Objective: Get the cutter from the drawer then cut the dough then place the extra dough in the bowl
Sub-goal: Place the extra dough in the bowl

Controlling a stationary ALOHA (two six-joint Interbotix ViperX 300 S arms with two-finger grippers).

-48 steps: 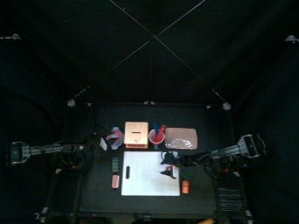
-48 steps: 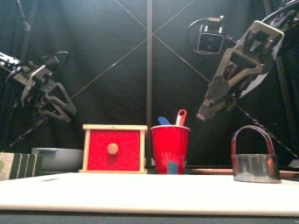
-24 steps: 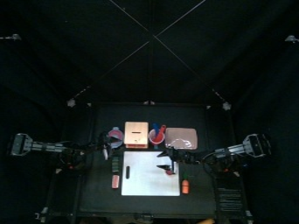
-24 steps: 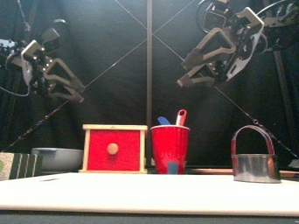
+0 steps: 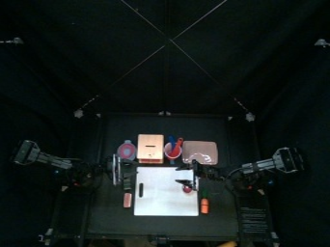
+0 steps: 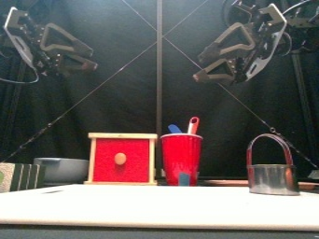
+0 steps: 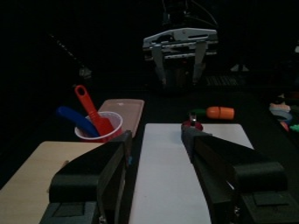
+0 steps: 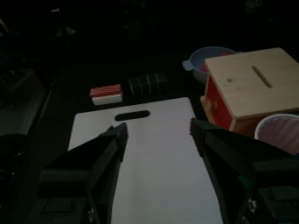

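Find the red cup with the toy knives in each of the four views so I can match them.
Top view: red cup between the wooden box and the pink tray.
Front view: centre, right of the box.
Left wrist view: past the box, beside the tray, knives sticking up.
Right wrist view: only its rim, beside the box.
Shared landmark: the wooden box, next to the cup everywhere.

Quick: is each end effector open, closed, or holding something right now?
Left end effector: open, holding nothing.
Right end effector: open, holding nothing.
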